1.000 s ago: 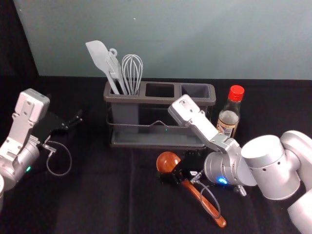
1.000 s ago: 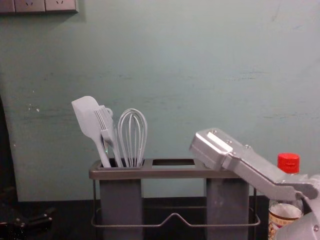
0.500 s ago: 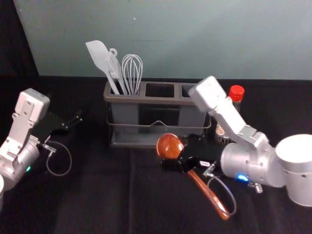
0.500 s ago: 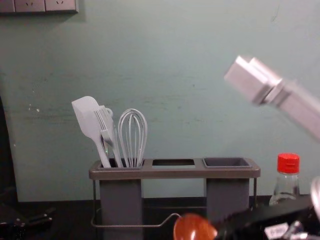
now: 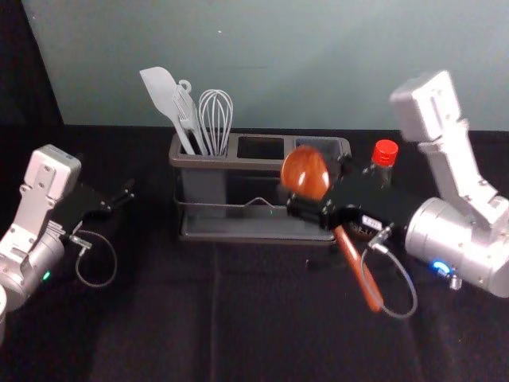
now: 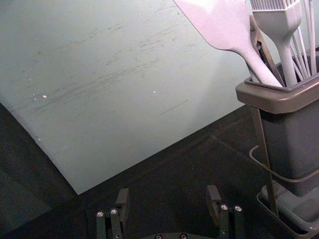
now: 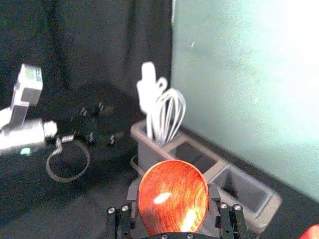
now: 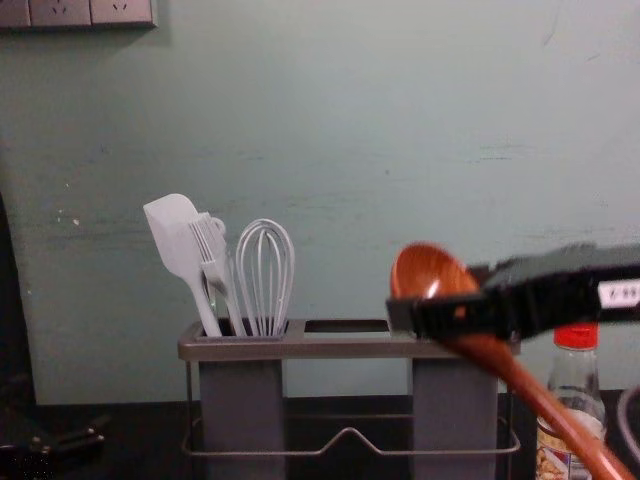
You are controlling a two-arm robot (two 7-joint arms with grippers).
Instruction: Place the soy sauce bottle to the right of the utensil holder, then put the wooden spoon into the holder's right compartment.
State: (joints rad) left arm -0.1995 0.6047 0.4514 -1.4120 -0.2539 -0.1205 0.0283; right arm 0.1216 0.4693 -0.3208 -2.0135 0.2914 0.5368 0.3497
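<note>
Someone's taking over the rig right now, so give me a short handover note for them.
Right gripper: shut on the brown wooden spoon, raised, bowl up, handle slanting down.
Left gripper: open, empty, parked left of the grey-brown three-compartment utensil holder.
Clear glass soy sauce bottle, red cap: stands right of the holder.
Done: bottle placed.
Left to do: spoon into the holder's right compartment.

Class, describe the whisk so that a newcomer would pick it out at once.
Find the long, dark utensil holder in front of the wall. In its left compartment stand several pale utensils. The whisk is the rightmost; its head is a rounded cage of looped wires, unlike the flat spatula and bristled brush.
</note>
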